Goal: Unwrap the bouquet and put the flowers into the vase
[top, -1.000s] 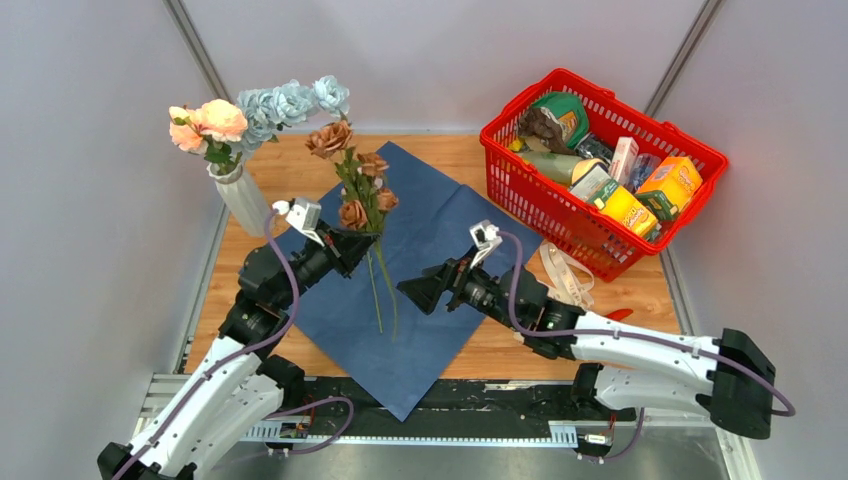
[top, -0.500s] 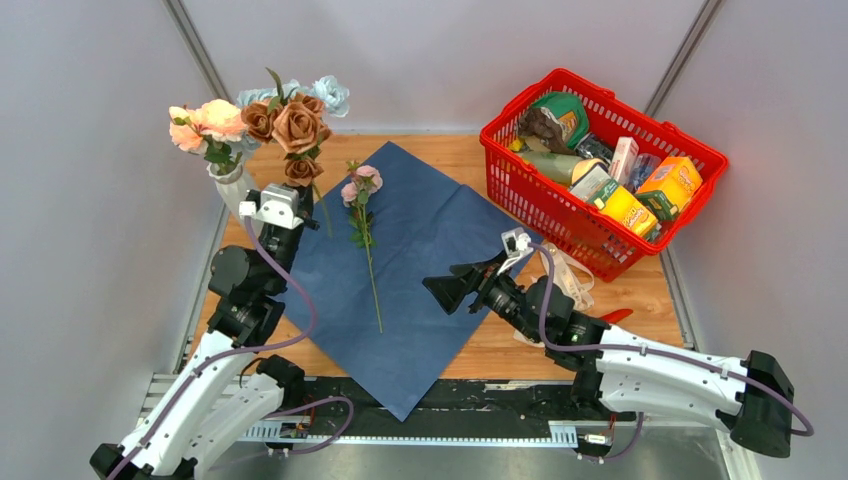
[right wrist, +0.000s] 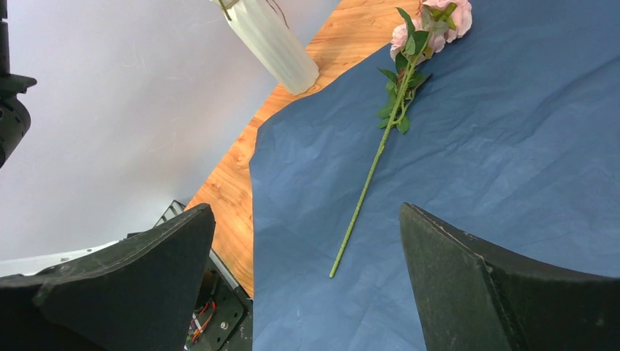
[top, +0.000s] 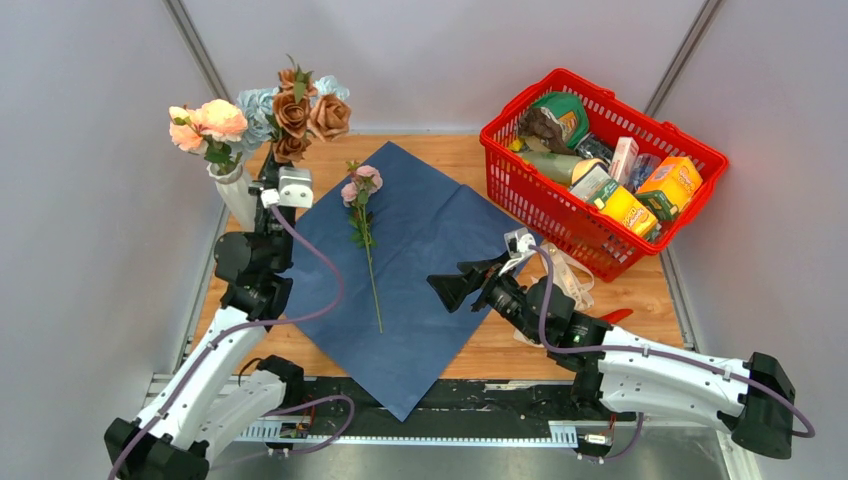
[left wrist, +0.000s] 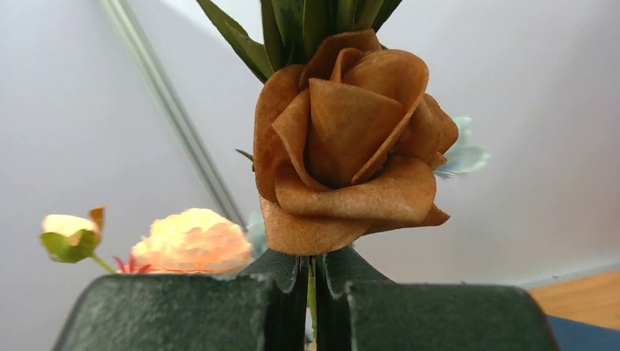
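a: which step is the robot on?

b: loading the vase (top: 240, 200). the left gripper (left wrist: 314, 292) is pinched tight on the thin stem of the brown flowers (left wrist: 343, 146) and holds them upright just right of the vase, with the blooms above its rim. the stem's foot is hidden, so whether it has reached the mouth cannot be told.

a: so what does the next move call for?

b: likely bringing that stem over the scalloped mouth, lowering it straight in among what is already there, and only then letting go.

a: what does the vase hold?

b: peach and pink blooms (top: 205, 125) and pale blue blooms (top: 262, 105), leaning out over the rim.

a: anything left outside it?

b: one pink stem (top: 365, 235) lies flat on the opened blue paper (top: 440, 250), right of the vase, with its bloom end nearer the vase's side of the table.

a: and the other arm?

b: the right gripper (right wrist: 307, 292) hovers over the paper with its jaws spread wide, holding nothing, well right of the vase.

a: the other container?

b: a red basket (top: 535, 205), far right of the vase, packed with packaged groceries (top: 620, 205).
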Action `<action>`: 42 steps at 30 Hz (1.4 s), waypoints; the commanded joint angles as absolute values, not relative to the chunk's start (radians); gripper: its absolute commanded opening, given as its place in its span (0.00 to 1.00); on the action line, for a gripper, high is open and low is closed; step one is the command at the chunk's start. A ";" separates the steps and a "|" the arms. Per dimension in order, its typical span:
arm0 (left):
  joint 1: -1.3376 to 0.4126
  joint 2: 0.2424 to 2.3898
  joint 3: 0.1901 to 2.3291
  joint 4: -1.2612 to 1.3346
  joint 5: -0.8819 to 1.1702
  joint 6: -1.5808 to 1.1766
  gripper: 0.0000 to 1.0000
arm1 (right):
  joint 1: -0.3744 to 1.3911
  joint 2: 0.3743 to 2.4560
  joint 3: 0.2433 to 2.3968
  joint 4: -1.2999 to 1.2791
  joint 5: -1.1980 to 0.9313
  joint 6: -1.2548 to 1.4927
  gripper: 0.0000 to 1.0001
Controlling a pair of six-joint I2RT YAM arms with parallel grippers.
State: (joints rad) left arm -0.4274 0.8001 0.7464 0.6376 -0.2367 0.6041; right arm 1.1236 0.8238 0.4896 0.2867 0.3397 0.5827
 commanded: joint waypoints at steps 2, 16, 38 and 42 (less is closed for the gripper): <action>-0.333 0.827 0.793 0.781 -0.221 0.658 0.00 | 1.124 0.813 0.503 0.307 0.360 0.557 1.00; -0.187 0.982 0.781 1.062 -0.239 0.623 0.00 | 1.111 0.856 0.515 0.324 0.348 0.522 1.00; -0.110 1.101 0.772 1.243 -0.242 0.658 0.00 | 1.062 0.893 0.502 0.367 0.295 0.531 1.00; -0.110 1.098 0.741 1.230 -0.248 0.675 0.00 | 1.058 0.893 0.499 0.370 0.295 0.526 1.00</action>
State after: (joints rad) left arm -0.1188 1.1099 0.7544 1.1854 -0.2459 0.6456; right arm 1.0653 0.8951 0.4896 0.3145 0.3077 0.5392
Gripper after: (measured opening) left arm 0.018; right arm 0.998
